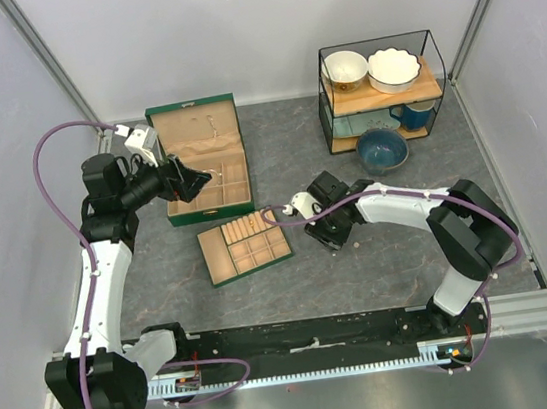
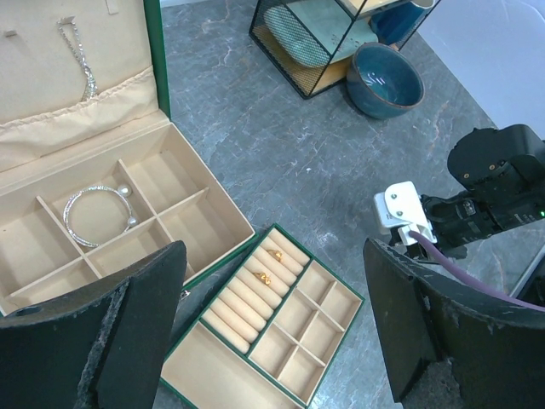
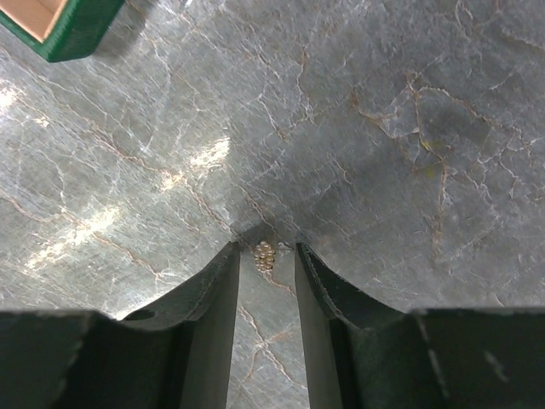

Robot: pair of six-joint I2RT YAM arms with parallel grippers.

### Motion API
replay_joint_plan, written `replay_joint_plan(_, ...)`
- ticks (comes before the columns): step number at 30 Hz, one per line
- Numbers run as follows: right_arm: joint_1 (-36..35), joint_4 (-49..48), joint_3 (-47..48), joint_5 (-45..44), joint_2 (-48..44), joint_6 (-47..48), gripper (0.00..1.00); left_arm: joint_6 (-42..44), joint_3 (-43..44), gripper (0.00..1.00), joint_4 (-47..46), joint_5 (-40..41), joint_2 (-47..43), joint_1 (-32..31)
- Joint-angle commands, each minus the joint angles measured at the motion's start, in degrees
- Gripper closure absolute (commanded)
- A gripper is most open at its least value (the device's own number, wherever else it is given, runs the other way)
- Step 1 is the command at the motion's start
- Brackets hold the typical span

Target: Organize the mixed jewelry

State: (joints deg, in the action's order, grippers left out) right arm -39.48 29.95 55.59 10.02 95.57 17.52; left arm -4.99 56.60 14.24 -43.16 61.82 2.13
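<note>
A tiny pale beaded stud (image 3: 265,254) lies on the grey stone table, between the tips of my right gripper (image 3: 266,250). The jaws stand narrowly apart, with a gap on each side of the stud. From above, the right gripper (image 1: 326,242) points down, right of the removable green tray (image 1: 282,256). Two gold rings (image 2: 274,255) (image 2: 263,277) sit in the tray's ring rolls. A silvery bangle (image 2: 95,217) with pearl ends lies in a compartment of the open green box (image 2: 230,213). My left gripper (image 2: 272,332) hangs wide open above box and tray, holding nothing.
A silvery chain (image 2: 81,60) hangs in the box lid. A black wire shelf (image 1: 379,90) with two bowls and a blue mug stands at the back right. A blue bowl (image 1: 382,150) sits in front of it. The tray's corner (image 3: 60,25) shows near the right gripper.
</note>
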Motion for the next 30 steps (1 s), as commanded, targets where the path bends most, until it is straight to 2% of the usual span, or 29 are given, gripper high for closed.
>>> replay_joint_plan(1, -0.5, -1.0, -0.8, -1.6, -0.5, -0.4, 0.61, 2.2, 0.0, 0.08, -1.3, -0.3, -1.0, -0.1)
replay_joint_plan(12, -1.1, -0.8, -0.8, -2.4, -1.4, -1.0, 0.69, 2.2, -0.3, 0.08, -1.4, -0.4, -1.2, -0.1)
replay_joint_plan(30, -2.1, 2.7, 3.2, -2.4, -3.5, -2.0, 0.75, 1.9, 0.0, 0.08, -1.7, -0.6, -1.1, 0.0)
